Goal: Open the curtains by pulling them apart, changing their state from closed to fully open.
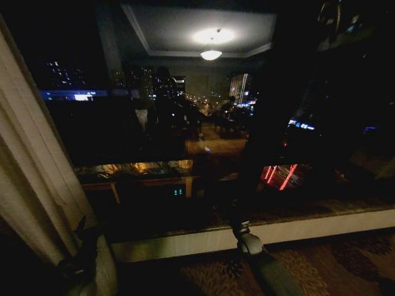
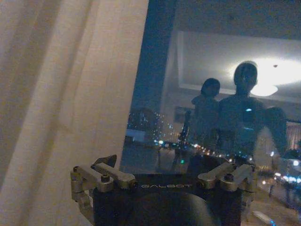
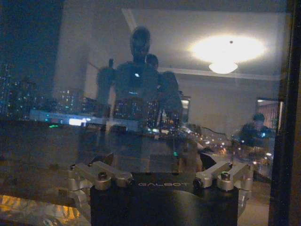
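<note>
Hanging beside left gripper (image 2: 162, 181), curtains (image 2: 61, 103)

The head view looks forward and down at the dark window (image 1: 203, 117) from a little way back, with its sill (image 1: 308, 231) below and the curtain (image 1: 31, 154) at its left edge. The left wrist view faces the same window (image 2: 211, 94) from close, the curtain (image 2: 61, 103) just beside it. The right wrist view faces the glass (image 3: 141, 94) squarely, near it; both wrist views share the reflected ceiling lamp (image 3: 223, 52).
</note>
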### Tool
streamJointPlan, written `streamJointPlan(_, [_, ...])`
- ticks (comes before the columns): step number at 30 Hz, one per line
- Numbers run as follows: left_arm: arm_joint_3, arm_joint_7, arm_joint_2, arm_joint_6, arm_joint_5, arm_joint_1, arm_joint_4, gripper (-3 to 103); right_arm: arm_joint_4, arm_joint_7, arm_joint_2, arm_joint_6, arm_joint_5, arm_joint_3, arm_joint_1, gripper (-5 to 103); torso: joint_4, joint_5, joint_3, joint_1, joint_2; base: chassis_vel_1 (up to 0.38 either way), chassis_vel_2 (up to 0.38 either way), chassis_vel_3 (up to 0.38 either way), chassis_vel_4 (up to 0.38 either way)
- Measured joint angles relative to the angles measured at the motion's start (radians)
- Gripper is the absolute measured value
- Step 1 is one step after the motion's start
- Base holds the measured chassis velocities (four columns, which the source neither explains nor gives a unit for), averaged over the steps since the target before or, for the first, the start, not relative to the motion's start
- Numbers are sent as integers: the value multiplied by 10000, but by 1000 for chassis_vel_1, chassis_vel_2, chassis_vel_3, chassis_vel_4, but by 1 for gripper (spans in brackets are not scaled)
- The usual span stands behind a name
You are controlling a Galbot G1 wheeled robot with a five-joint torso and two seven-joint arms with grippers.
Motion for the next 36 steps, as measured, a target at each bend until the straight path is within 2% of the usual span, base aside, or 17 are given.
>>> streamJointPlan(4, [-12,494,65,-92,50,-2,127,100,0,-1,0,0,0,0,0,100,0,0,0,0,0,0,0,0,0])
streamJointPlan(6, [-12,998,65,-269,118,-6,196,100,0,0,0,0,0,0,0,100,0,1,0,0,0,0,0,0,0])
streamJointPlan(9, [-12,1141,58,-325,132,-12,212,100,0,0,0,0,0,0,0,100,0,0,0,0,0,0,0,0,0])
streamJointPlan(36, [-4,1098,53,-367,176,-35,262,100,0,0,0,0,0,0,0,100,0,0,0,0,0,-8,-8,9,7])
